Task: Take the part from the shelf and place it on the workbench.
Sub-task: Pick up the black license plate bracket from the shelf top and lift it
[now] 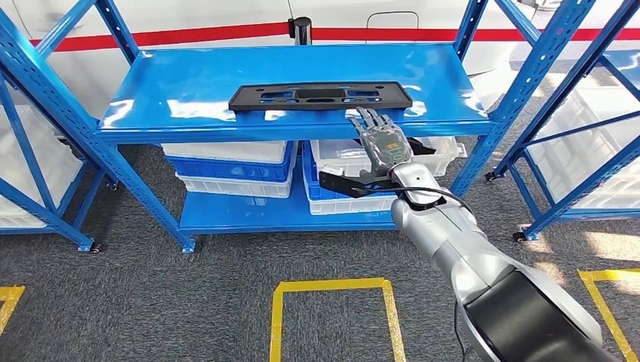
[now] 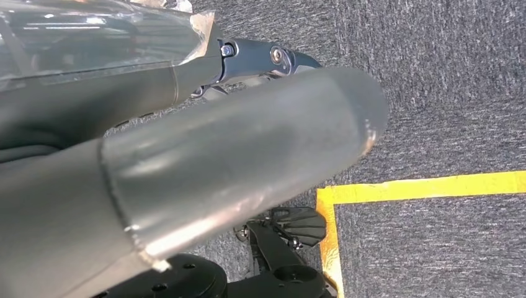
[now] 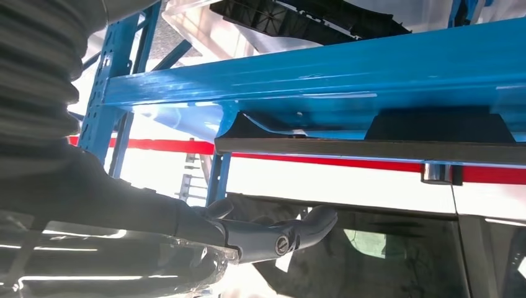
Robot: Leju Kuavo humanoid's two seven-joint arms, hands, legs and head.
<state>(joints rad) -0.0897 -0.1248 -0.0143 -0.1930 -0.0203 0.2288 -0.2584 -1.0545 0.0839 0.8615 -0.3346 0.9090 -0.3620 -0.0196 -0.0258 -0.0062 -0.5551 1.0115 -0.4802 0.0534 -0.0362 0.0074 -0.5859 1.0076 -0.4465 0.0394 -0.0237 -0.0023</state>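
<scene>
The black part (image 1: pixel 320 96) lies flat on the blue shelf (image 1: pixel 189 83). The right robot hand (image 1: pixel 383 138) reaches up near it, fingers spread, holding nothing. Grabbing and carrying are left.

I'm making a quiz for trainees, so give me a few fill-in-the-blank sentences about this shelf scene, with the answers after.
1. The black part lies flat on the ____ level of the blue shelf.
2. The hand reaching toward the part's front edge is the robot's ____ hand.
3. The bins on the lower level are white and ____.
4. The lines marked on the grey carpet are ____.

Missing words: top; right; blue; yellow
</scene>
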